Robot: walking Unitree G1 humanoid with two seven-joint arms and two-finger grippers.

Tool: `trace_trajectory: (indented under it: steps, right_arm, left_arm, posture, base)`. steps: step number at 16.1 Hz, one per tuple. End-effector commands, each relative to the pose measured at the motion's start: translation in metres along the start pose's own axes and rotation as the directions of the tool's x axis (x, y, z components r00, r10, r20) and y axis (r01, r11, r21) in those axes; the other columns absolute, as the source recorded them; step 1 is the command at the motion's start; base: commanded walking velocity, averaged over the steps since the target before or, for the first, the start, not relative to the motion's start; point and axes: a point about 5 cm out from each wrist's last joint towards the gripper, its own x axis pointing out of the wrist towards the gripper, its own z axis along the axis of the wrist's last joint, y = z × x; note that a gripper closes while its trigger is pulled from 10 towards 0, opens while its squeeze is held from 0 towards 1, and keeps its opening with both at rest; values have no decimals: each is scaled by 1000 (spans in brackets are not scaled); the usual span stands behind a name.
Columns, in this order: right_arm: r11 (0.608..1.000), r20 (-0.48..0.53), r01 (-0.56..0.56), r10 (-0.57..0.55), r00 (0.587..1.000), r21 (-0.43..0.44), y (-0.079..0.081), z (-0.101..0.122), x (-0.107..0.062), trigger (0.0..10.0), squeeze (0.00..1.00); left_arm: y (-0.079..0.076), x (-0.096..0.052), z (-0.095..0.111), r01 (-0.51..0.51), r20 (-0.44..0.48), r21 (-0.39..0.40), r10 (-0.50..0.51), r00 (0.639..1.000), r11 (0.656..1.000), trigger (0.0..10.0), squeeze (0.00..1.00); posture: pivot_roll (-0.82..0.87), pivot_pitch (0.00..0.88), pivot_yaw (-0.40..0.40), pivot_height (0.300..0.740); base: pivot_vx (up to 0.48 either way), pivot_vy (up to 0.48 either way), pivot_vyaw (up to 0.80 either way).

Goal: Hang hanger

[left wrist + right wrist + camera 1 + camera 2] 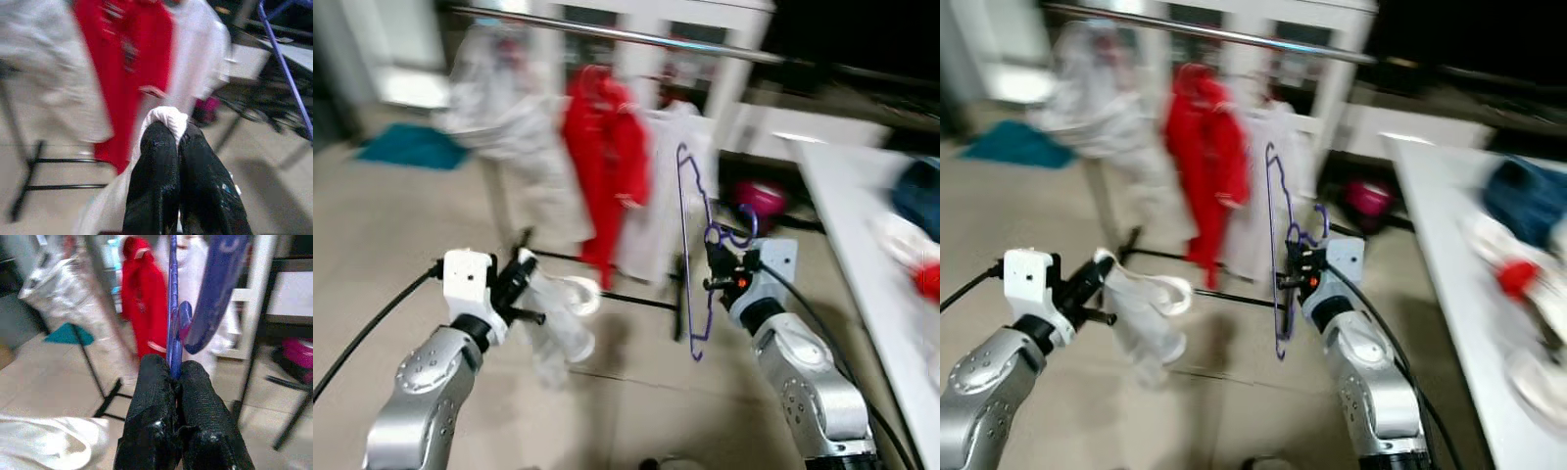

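Right pincer (715,266) pinches the thin purple hanger (689,245) upright; left pincer (522,277) beside it grips a white garment (558,323). Ahead hang a red garment (605,157) and pale clothes on a rail (636,36). Rightward lies a white table (862,245).

Thin purple plastic hanger (690,250), smooth. Soft white cloth garment (553,313), matt. Shiny metal rail (626,34). Matt red cloth garment (605,162). Rough black rubbery fingers (154,416). Pale tiled floor (391,235).
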Motion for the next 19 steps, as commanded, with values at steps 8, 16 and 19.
trace_trajectory:
  steps: [8, 16, 19]
  right_arm:
    - [1000, 2, 26, -26, 1000, 16, 0, -3, -14, 10000, 0]
    - [993, 106, 54, -65, 992, 102, 0, 9, -12, 10000, 0]
    - [994, 110, 55, -65, 992, 89, -1, 12, -12, 10000, 0]
  left_arm:
    - [-19, 3, 3, 47, -1, 88, -47, 999, 995, 10000, 0]
    - [-12, 10, -12, -8, -178, 99, 25, 984, 995, 10000, 0]
    - [-20, 8, -18, -9, -169, -48, 1, 986, 999, 10000, 0]
  posture:
    - [3, 0, -55, 740]
    - [-4, 0, -43, 740]
    - [-12, 0, -55, 740]
  base:
    - [0, 0, -800]
    - [0, 0, -800]
    - [0, 0, -800]
